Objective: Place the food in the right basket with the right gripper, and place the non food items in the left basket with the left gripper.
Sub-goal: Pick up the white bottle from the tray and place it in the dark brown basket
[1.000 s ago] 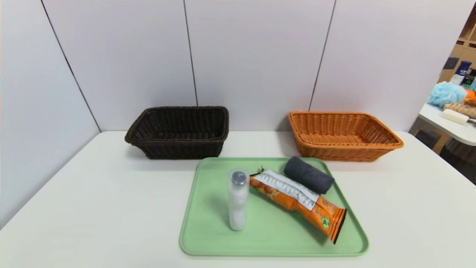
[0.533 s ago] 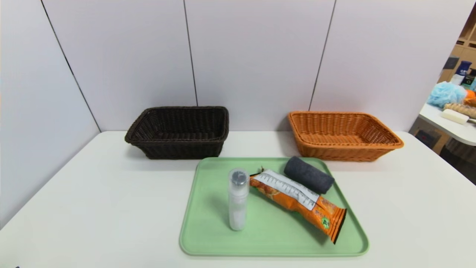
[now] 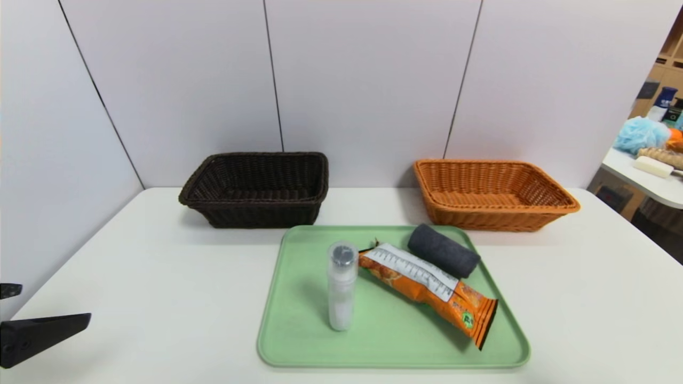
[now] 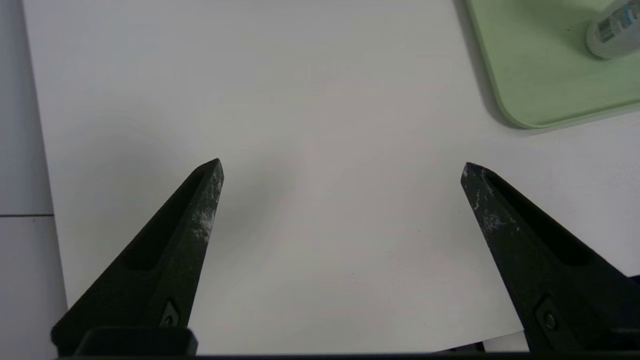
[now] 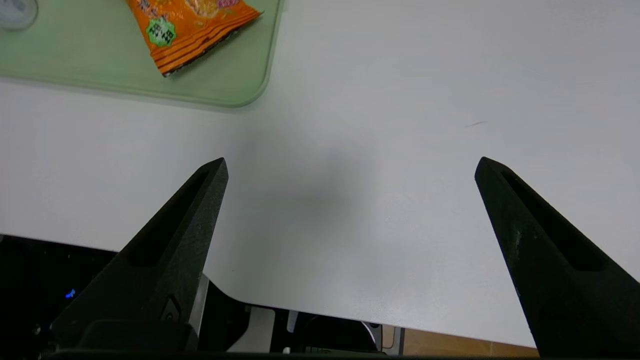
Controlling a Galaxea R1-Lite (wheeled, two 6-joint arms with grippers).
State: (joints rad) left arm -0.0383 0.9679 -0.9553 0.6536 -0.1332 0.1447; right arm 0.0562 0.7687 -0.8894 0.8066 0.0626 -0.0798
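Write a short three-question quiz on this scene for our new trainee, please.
1. True or false: the orange snack packet lies inside the orange-brown wicker basket.
2. Which item on the green tray is rolled up?
A) the translucent white tube
B) the dark grey cloth
C) the snack packet
3. Fill in the blank: the jaws of the left gripper, over the white table, stand ____.

Key: 1 false; 2 B; 3 open.

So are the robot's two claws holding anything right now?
Left claw: wide open, holding nothing, over the white table left of the green tray.
Right claw: wide open, holding nothing, over the table too.
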